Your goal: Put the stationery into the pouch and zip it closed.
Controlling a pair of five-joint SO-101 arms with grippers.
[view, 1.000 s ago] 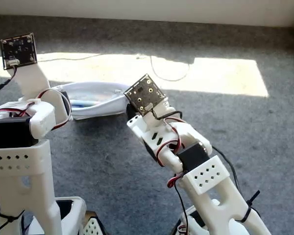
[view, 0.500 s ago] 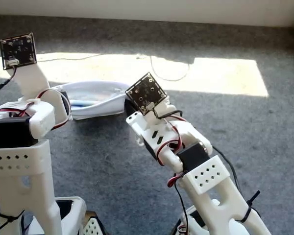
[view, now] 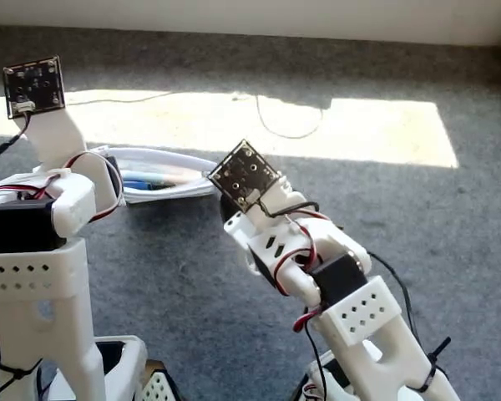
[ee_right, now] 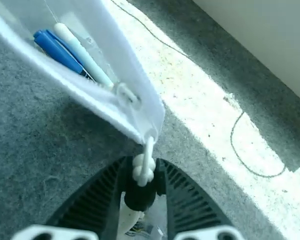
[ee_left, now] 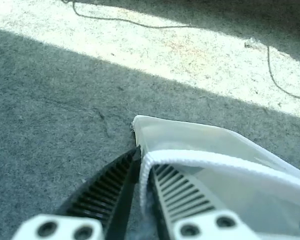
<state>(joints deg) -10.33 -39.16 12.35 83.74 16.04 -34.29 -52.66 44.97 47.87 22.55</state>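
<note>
So the see-through white plastic pouch [view: 163, 171] is held up above the grey carpet [view: 401, 251] in the upper left part of the high view. It's stretched out between the two arms, right along the lower edge of the bright sunlit patch [view: 376, 129]. You can see through the plastic that the stationery is inside: a blue pen [ee_right: 57, 50] and a white pen [ee_right: 82, 52], lying side by side and touching.

The left gripper [ee_left: 139, 159] has its black ribbed fingers pinched together on one end of the pouch, with the white zipper tape caught between them. That arm stands at the left side of the high view.

The right gripper [ee_right: 141, 162] is at the other end. Its fingers are clamped on the little white zip pull [ee_right: 148, 147], which hangs off the pouch's corner. This arm comes up from the lower right of the high view to the middle.

I honestly can't tell from these shots whether the zip is fully closed.

A thin cable [view: 280, 129] loops across the sunlit patch near the top centre, well apart from the pouch.
</note>
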